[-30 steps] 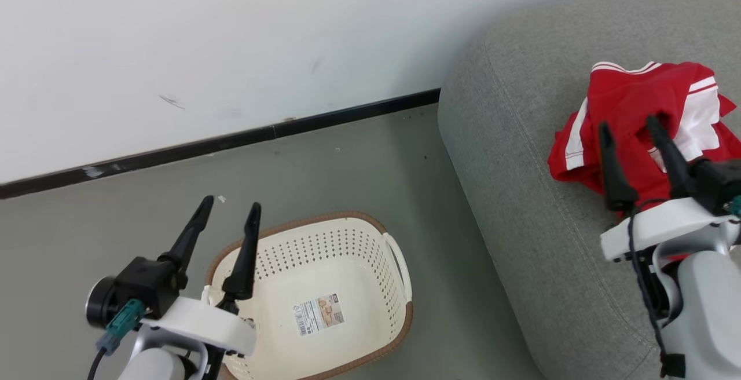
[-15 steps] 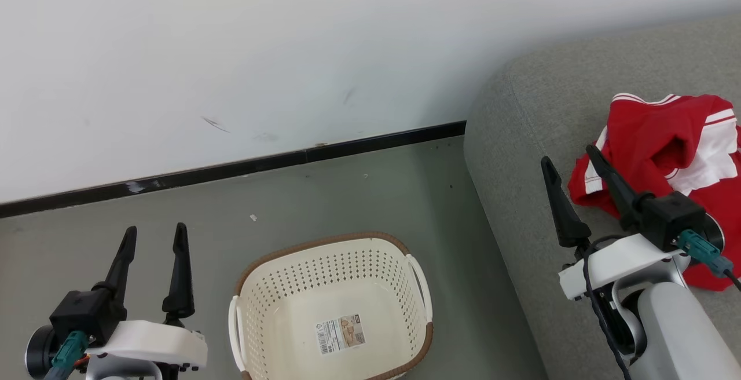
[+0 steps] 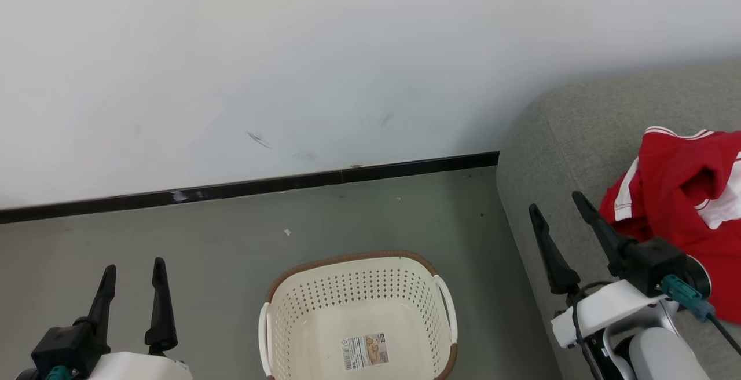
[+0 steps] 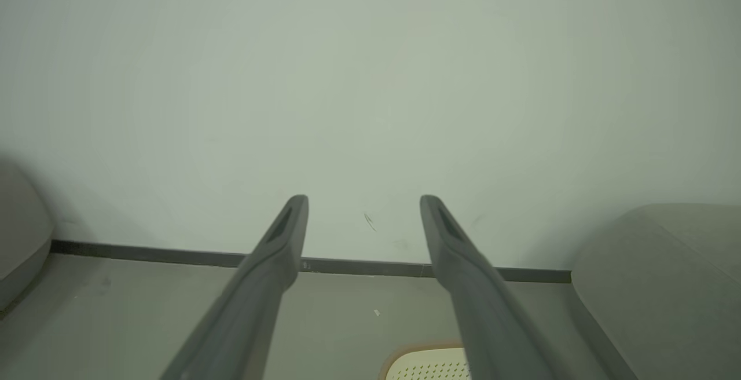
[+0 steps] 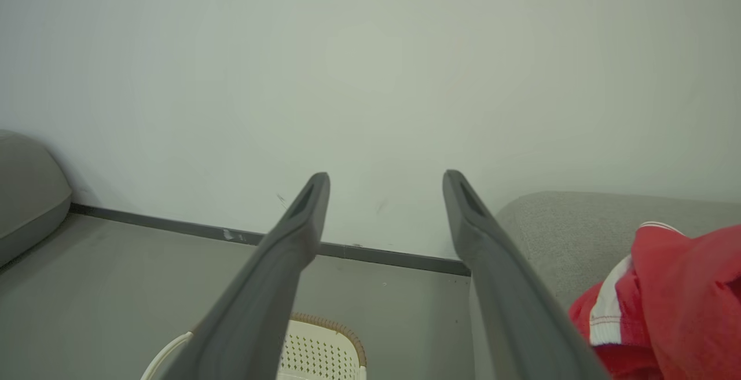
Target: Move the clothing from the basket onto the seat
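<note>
The red clothing (image 3: 689,206) with white stripes lies bunched on the grey seat (image 3: 573,136) at the right; the right wrist view shows the clothing (image 5: 683,304) at its lower right. The cream basket (image 3: 359,316) stands on the floor at bottom centre, nothing in it but a barcode label. My right gripper (image 3: 557,205) is open above the seat's left edge, just left of the clothing and apart from it. My left gripper (image 3: 134,266) is open at the lower left, left of the basket. In each wrist view the fingers (image 4: 272,264) (image 5: 289,252) stand spread with nothing between them.
A white wall (image 3: 289,67) with a black skirting strip (image 3: 249,186) runs behind the grey floor (image 3: 202,241). Another grey cushion (image 5: 29,189) shows at the far left of the right wrist view.
The head view has shifted, so basket and seat sit lower and further right. My right gripper has drawn back left off the clothing; my left gripper has pulled away from the basket's left rim.
</note>
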`<state>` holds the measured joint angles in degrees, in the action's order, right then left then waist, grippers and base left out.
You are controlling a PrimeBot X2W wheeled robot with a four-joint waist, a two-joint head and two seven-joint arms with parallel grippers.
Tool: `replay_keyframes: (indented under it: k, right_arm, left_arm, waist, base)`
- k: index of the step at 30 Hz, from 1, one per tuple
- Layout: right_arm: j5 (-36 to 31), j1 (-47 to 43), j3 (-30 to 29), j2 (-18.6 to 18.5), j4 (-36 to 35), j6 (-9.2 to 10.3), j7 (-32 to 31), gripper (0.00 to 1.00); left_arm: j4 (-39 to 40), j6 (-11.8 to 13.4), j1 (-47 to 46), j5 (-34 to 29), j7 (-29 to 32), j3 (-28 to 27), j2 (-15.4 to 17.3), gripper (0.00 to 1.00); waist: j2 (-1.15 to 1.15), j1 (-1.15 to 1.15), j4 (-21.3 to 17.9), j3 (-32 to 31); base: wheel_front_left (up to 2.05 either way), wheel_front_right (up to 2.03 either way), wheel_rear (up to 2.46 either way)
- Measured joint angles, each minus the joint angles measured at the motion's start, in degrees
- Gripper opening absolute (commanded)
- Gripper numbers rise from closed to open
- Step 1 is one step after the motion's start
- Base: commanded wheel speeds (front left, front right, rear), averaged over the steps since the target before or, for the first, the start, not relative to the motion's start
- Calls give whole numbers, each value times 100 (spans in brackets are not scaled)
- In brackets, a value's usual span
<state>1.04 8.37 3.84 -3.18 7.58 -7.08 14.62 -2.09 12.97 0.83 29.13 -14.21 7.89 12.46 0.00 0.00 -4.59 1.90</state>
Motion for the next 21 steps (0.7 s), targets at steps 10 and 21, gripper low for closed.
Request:
replay_keyframes:
  k: [10, 21]
  right_arm:
    - [0, -630, -274, 69, -71, 0, 0, 100]
    - [388, -1080, -172, 81, -181, 0, -1, 100]
  left_arm:
    - [-35, -5, 87, -60, -1, 62, -14, 100]
    - [-178, -52, 215, -60, -1, 169, -90, 100]
  waist:
    - [0, 0, 254, -206]
    - [0, 0, 297, -348]
  base:
    - [0, 0, 0]
    - [0, 0, 0]
